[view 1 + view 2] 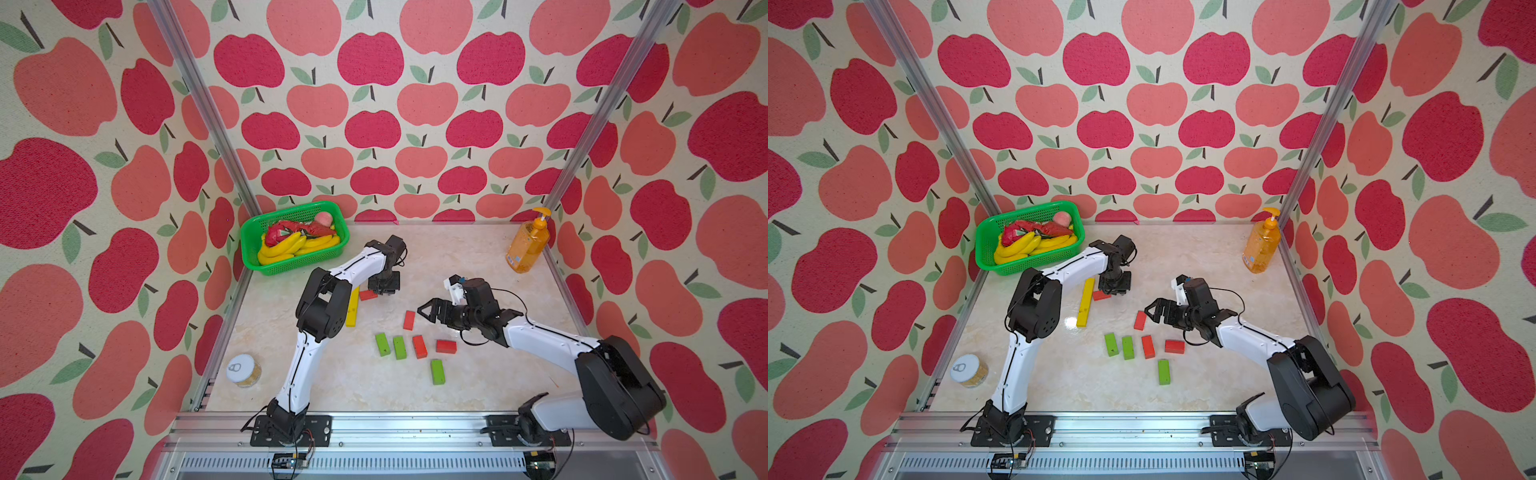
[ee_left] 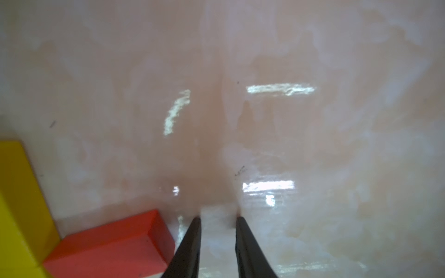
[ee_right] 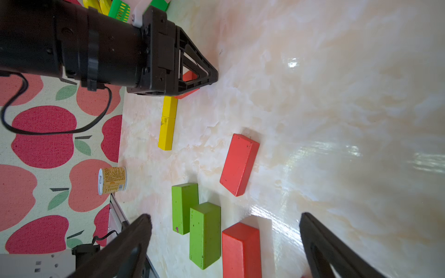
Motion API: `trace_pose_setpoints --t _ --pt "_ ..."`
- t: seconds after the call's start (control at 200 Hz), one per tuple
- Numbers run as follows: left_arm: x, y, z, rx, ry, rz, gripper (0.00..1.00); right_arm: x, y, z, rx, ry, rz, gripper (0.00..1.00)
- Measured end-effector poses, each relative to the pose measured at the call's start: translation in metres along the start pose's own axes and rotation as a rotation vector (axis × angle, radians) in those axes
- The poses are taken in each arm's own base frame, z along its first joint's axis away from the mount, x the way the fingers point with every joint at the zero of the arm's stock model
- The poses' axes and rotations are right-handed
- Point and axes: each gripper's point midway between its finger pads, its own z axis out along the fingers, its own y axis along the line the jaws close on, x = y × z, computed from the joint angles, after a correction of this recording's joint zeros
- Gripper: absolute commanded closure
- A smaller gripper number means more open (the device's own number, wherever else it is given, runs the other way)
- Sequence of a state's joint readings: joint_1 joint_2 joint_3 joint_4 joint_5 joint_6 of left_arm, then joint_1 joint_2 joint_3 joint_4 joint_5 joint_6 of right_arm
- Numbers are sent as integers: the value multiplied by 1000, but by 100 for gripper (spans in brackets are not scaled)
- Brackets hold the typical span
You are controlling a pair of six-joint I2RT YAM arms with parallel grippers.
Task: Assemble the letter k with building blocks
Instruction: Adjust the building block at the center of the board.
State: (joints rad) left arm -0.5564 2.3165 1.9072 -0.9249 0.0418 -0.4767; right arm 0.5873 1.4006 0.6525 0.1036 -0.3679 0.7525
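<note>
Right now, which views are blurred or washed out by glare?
Left wrist view: soft all over, glare streaks on the table, red brick blurred. Right wrist view: bricks crisp, sheen on bare table. Both top views: sharp, evenly lit.

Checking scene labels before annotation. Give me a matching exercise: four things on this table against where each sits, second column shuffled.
Things:
1. green basket
2. soap bottle
3. can
4. yellow bar

Places:
A. far right corner
B. near left corner
C. far left corner
D. lying flat, beside a red brick

Pairs: 1-C, 2-A, 3-B, 4-D
</note>
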Motion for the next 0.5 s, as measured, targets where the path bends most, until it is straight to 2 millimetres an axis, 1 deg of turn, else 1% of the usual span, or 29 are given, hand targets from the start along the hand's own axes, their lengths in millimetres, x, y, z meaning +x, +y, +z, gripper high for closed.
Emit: trace_pose_setpoints --t 0.5 --pt "-2 12 0 -31 2 -17 72 -1 1 -1 -2 -3 -2 1"
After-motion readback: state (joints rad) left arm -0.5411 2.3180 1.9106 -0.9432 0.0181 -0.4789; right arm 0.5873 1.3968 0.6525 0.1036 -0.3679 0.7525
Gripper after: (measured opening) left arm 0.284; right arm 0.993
